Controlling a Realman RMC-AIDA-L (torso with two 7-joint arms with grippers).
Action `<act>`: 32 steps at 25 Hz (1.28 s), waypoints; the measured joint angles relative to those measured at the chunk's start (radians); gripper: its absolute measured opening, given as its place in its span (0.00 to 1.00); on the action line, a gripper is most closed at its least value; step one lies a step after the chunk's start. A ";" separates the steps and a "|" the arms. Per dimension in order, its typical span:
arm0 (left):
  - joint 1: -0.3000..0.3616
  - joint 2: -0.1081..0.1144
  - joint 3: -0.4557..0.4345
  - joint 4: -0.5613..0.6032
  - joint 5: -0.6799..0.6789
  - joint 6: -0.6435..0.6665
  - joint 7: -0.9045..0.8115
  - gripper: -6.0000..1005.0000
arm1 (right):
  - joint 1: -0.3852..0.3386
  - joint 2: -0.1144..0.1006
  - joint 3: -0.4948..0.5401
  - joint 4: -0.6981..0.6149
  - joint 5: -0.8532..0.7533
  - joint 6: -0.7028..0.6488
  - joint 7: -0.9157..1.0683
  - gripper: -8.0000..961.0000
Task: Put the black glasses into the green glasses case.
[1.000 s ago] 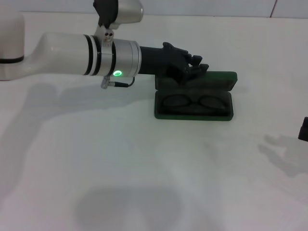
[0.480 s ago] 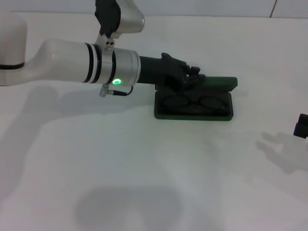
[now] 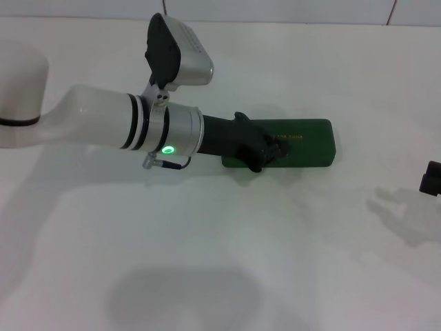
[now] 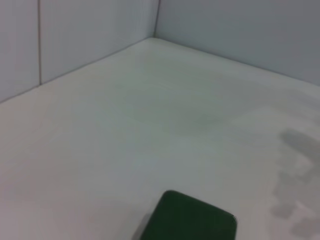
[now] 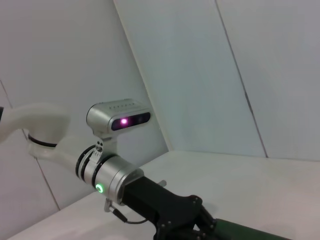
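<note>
- The green glasses case is lying flat on the white desk, right of centre in the head view, with its lid closed.
- Small gold lettering is showing on the lid near the gripper, too small to read.
- The black glasses are not showing in any view; nothing of the inside of the case is visible.
- The left gripper is resting on the left end of the case lid, touching it; its fingers are nearly closed.
- A green light is glowing on the left arm's wrist ring, and a silver camera is sitting above it.
- The right gripper is showing only as a dark edge at the far right, well apart from the case.
</note>
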 joint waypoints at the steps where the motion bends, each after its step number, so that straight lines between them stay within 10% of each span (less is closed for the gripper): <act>1: 0.012 -0.001 -0.001 0.019 0.001 0.006 0.001 0.19 | 0.000 0.000 0.001 0.000 0.000 0.000 0.000 0.30; 9: 0.283 -0.001 -0.144 0.355 -0.011 0.362 0.089 0.07 | 0.008 -0.003 -0.008 0.006 -0.013 -0.137 -0.086 0.31; 13: 0.439 -0.021 -0.309 0.395 0.017 0.626 0.155 0.27 | 0.045 0.017 -0.027 0.030 0.032 -0.224 -0.115 0.39; 18: 0.535 0.004 -0.376 0.367 0.043 0.755 0.207 0.43 | 0.115 0.013 -0.105 0.085 0.136 -0.243 -0.114 0.58; 32: 0.535 0.027 -0.410 0.307 0.075 0.768 0.300 0.70 | 0.215 0.011 -0.228 0.121 0.131 -0.169 -0.108 0.86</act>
